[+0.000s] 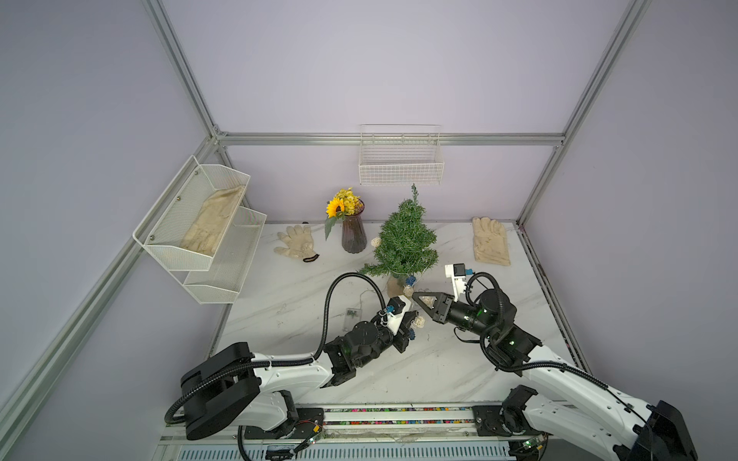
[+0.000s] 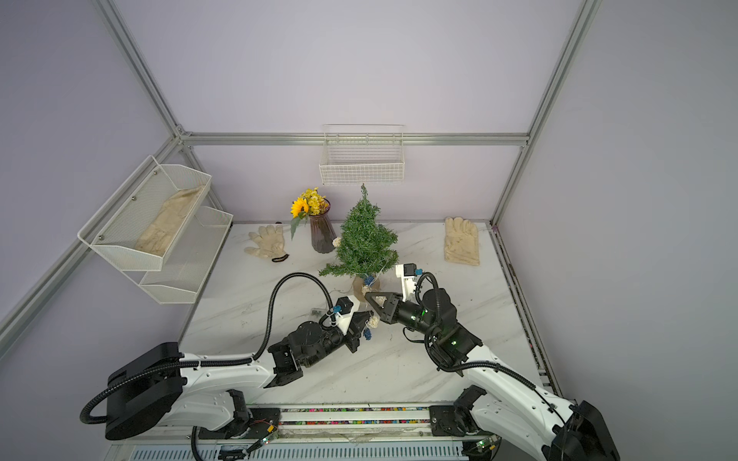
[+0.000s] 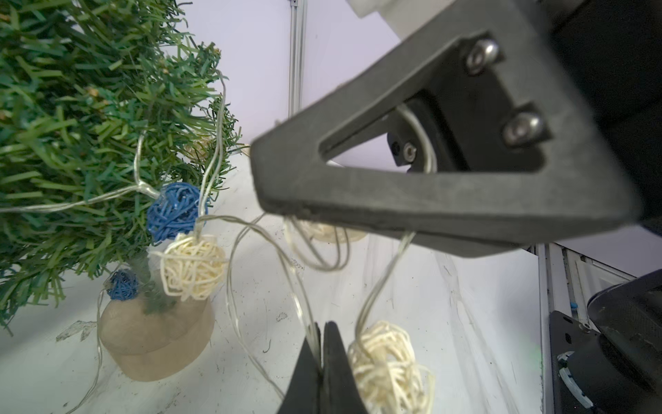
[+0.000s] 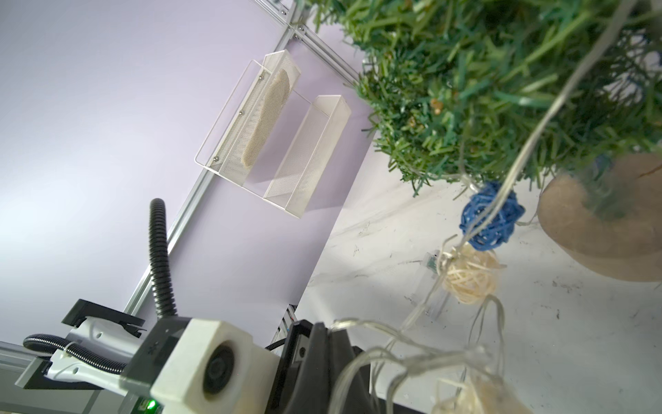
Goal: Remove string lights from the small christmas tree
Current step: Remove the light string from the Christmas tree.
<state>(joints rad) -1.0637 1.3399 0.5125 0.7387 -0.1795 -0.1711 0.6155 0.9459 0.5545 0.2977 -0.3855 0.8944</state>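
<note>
The small christmas tree (image 1: 405,239) (image 2: 365,239) stands mid-table on its tan base (image 3: 154,337). The string lights (image 3: 193,269) still run through its lower branches; blue and cream balls (image 4: 490,215) hang by the base, and one cream ball (image 1: 375,242) sits on the far-left side. The clear battery box (image 1: 351,315) lies on the table to the left. My left gripper (image 3: 324,324) (image 1: 411,319) is shut on the wire just in front of the base, a cream ball (image 3: 387,362) beside it. My right gripper (image 4: 330,326) (image 1: 416,295), also shut on wire, points at the base from the right.
A dark vase of yellow flowers (image 1: 353,235) stands just left of the tree. Cream gloves lie at the back left (image 1: 295,243) and back right (image 1: 490,241). A mesh shelf (image 1: 223,275) hangs on the left wall, a wire basket (image 1: 401,159) on the back wall.
</note>
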